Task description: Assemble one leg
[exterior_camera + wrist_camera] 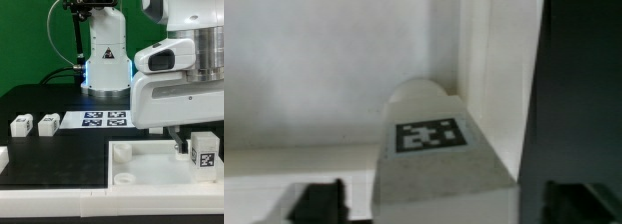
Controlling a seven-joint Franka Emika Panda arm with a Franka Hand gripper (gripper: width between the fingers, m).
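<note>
Black counter (40, 150) carries the large white square tray-like top (150, 170), where the pincer (441, 205), its fingers apart on either side of the small white tagged cube-shaped leg (434, 150), is poised to grip that leg near a corner for seating.

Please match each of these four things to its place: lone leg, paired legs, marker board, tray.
Things:
A. lone leg
B. paired legs
C. marker board
D. tray

Places:
1. flat on the black table, before the arm's base
2. large and white, in the foreground
3. on the tray, under the open jaws
4. on the black table, at the exterior view's left

Pairs: A-3, B-4, C-1, D-2
</note>
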